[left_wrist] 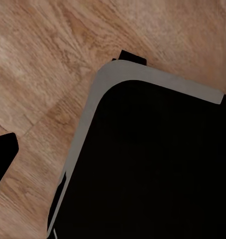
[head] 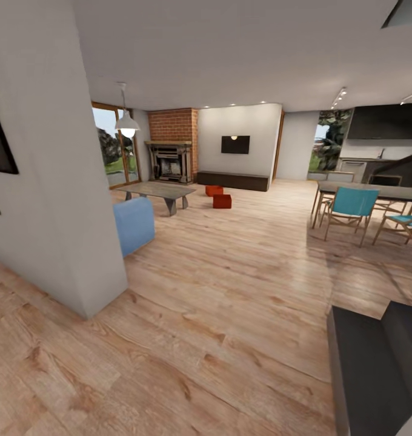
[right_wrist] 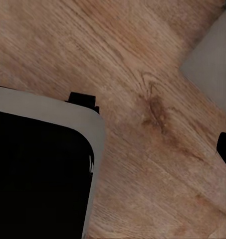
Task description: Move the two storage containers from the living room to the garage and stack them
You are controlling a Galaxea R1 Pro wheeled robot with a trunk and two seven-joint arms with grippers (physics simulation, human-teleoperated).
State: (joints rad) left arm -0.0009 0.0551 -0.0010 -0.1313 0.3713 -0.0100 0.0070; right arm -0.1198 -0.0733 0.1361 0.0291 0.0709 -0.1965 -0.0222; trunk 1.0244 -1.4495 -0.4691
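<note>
Living room (head: 230,145) — two storage containers (head: 222,201) afar

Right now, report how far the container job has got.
Nothing is done yet. Both storage containers sit apart on the living room's wood floor, near the coffee table and in front of the dark bench. In hand: only the approach, with the bins far across the room. Left: reach them, carry both to the garage, stack them.

An open-plan home: a living room with a brick fireplace (head: 172,142), a wall TV (head: 235,144) beside it, wood plank floor (head: 230,290), and a dining table (head: 375,192) well right of the fireplace.
</note>
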